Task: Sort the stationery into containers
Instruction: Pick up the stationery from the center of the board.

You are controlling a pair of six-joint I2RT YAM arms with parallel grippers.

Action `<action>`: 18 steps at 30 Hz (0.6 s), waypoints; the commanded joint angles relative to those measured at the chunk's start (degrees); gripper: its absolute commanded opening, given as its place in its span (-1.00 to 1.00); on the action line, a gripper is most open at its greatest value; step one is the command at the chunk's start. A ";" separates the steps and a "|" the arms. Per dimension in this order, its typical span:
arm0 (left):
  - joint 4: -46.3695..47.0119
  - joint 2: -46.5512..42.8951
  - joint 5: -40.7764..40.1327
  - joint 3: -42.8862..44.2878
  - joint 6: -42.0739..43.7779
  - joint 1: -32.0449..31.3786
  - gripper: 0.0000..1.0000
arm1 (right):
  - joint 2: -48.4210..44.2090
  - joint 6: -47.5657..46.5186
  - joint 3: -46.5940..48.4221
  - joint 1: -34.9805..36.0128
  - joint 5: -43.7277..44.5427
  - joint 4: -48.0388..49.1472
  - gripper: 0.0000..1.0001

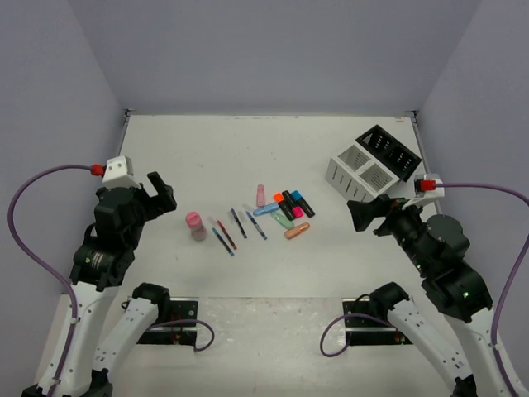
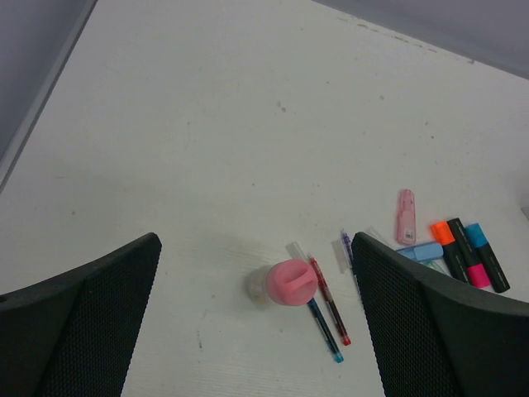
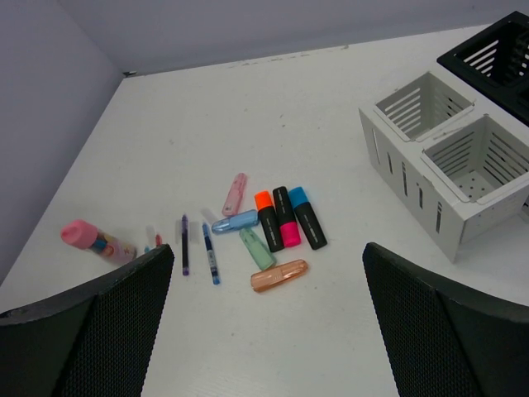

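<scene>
The stationery lies loose in the middle of the table. A stubby pink cylinder (image 1: 195, 223) (image 2: 291, 282) stands left of the thin pens (image 1: 238, 225) (image 3: 210, 252). A red pen (image 2: 331, 302) lies a little to the right of the cylinder. Chunky highlighters (image 1: 287, 208) (image 3: 286, 217) cluster to the right, a peach one (image 3: 279, 275) nearest me. The white two-compartment container (image 1: 343, 178) (image 3: 413, 194) and the black container (image 1: 402, 165) (image 3: 492, 54) sit far right, side by side. My left gripper (image 1: 157, 194) (image 2: 254, 244) hangs open left of the cylinder. My right gripper (image 1: 364, 215) (image 3: 269, 248) hangs open below the white container. Neither holds anything.
Grey walls close the table (image 1: 248, 149) on three sides, meeting it near the black container at the back right. Purple cables loop from both wrists beyond the table's left and right edges.
</scene>
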 commanded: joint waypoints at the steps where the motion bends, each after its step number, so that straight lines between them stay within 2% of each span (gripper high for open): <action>1: 0.21 -0.61 3.58 3.57 -0.41 0.07 1.00 | 0.25 -0.49 -0.58 -0.14 -0.37 1.84 0.98; 4: -2.03 1.61 3.52 4.48 -0.61 0.07 1.00 | 0.94 -0.49 -0.49 -0.14 -1.01 1.76 0.98; 8: -3.71 4.84 1.50 4.50 -0.35 -0.11 1.00 | 3.13 -1.10 -0.54 -0.14 -6.76 3.51 0.98; 12: -2.82 3.85 -4.74 3.36 -0.64 0.07 1.00 | 9.77 -1.36 0.72 0.96 -16.84 6.28 0.98; 14: -1.31 2.40 -7.23 1.54 -1.42 0.07 1.00 | 15.00 -1.29 0.40 4.74 -18.86 10.69 0.98; 18: 2.33 -1.83 -12.00 -4.37 -3.49 0.08 1.00 | 29.27 -3.36 1.43 21.79 -8.05 21.72 0.97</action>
